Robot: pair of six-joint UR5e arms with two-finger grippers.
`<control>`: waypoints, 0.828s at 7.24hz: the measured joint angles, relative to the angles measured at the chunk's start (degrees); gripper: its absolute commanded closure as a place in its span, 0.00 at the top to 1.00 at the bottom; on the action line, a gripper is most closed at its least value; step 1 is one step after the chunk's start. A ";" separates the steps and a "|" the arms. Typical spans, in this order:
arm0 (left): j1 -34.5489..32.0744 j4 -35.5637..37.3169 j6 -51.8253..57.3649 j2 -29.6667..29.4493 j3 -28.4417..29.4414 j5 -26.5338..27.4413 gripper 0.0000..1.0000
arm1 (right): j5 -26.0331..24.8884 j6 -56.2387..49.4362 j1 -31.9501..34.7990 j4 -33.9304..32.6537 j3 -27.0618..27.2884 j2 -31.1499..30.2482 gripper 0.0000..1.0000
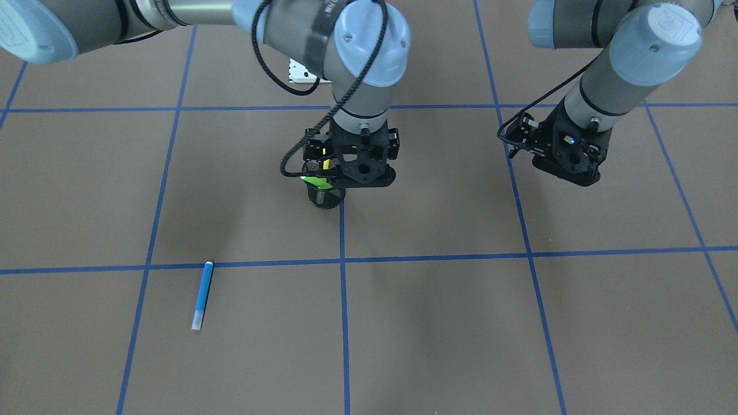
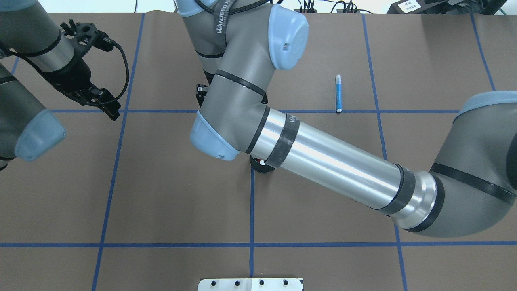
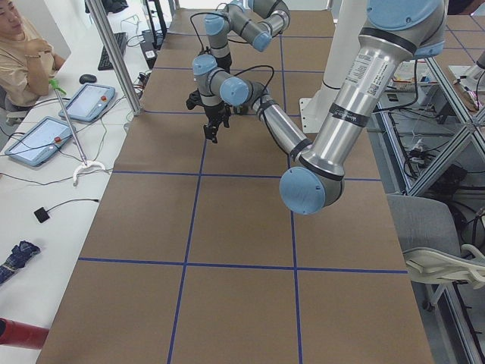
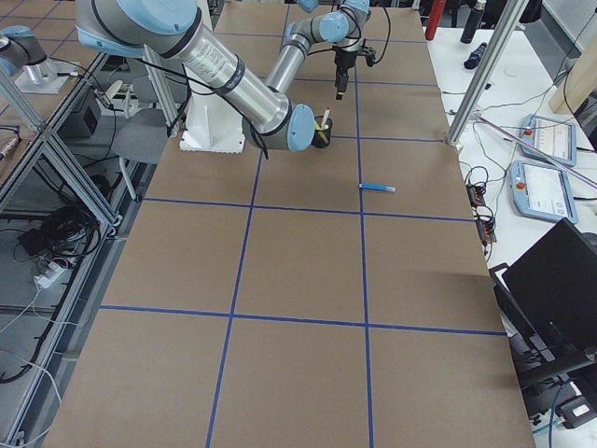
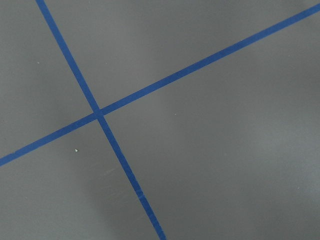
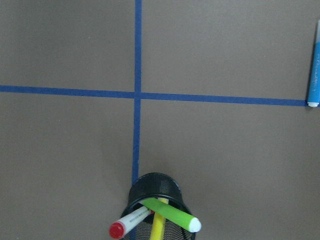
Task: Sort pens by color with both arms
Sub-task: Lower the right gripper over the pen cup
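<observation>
One blue pen (image 1: 202, 295) lay toward the table's (image 1: 461, 334) far edge; three pens (image 6: 172, 214) sat unsorted in the cup (image 6: 155, 184). Spread of the left gripper (image 2: 106, 104) and right gripper (image 1: 362, 173) was wide.

Here's the grey-and-silver jointed right arm (image 2: 335, 161): a brushed silver tube ringed by black bands. Its rounded light-blue joint cap (image 2: 287, 36), at twelve o'clock overhead, is dotted with small screws. A black strap (image 2: 221, 24) carries white lettering. At ten o'clock, the grey left arm (image 2: 28, 44) trails a looping black cable (image 2: 127, 70).
</observation>
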 measured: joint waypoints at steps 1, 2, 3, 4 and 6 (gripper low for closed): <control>-0.02 0.02 0.12 0.08 -0.07 0.00 1.00 | -0.04 -1.67 -0.49 -0.04 -1.43 0.27 0.65; -0.01 0.04 0.13 0.05 -0.09 0.00 1.00 | -0.08 -4.18 -0.66 -0.06 -1.99 -0.51 0.62; 0.03 0.04 0.11 -0.06 -0.10 0.01 1.00 | -0.09 -6.33 -0.69 -0.06 -2.24 -1.58 0.53; 0.07 0.04 -0.01 -0.15 -0.15 0.06 1.00 | 0.04 -7.44 -0.84 -0.08 -2.42 -2.25 0.40; 0.10 0.04 -0.35 -0.25 -0.57 0.08 1.00 | 0.49 -8.00 -1.56 -0.24 -2.65 -2.81 0.26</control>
